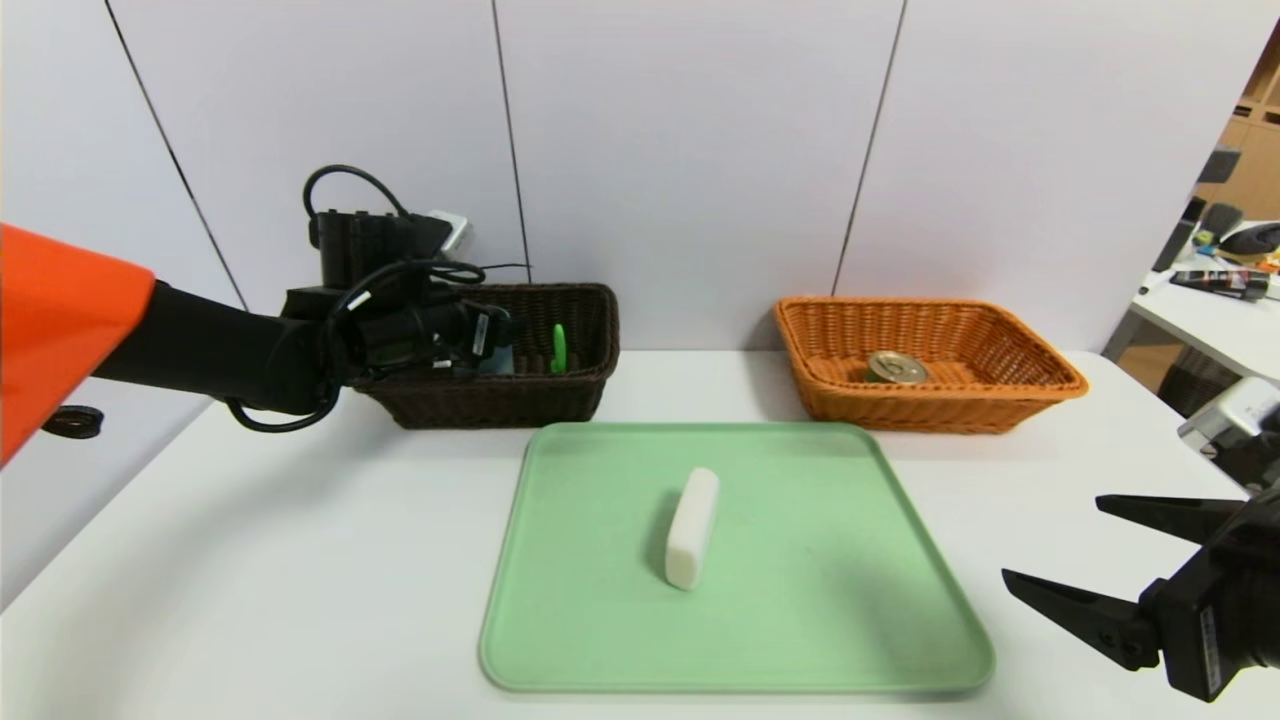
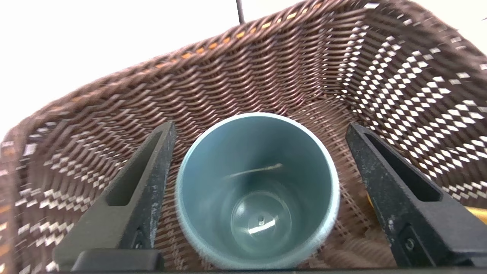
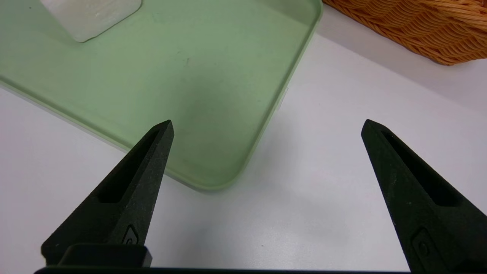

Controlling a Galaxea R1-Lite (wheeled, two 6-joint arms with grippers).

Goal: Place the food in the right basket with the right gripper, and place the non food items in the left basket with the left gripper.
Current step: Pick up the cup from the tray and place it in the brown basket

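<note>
My left gripper [image 1: 497, 342] reaches into the dark brown left basket [image 1: 590, 385]. In the left wrist view its fingers [image 2: 152, 179] stand open on either side of a blue-grey cup [image 2: 258, 190] that rests on the basket floor [image 2: 243, 76]; neither finger presses on it. A green item [image 1: 559, 348] stands in the same basket. A white block [image 1: 692, 527] lies on the green tray [image 1: 800, 620]. The orange right basket [image 1: 1030, 385] holds a can [image 1: 897, 367]. My right gripper [image 1: 1050, 545] hovers open and empty over the table beside the tray's right edge.
In the right wrist view the tray's corner [image 3: 228, 76], an end of the white block [image 3: 91, 15] and the orange basket's wall [image 3: 418, 26] show beyond the right gripper [image 3: 267, 121]. A yellow thing [image 2: 475, 213] peeks out behind one left finger. The wall stands just behind both baskets.
</note>
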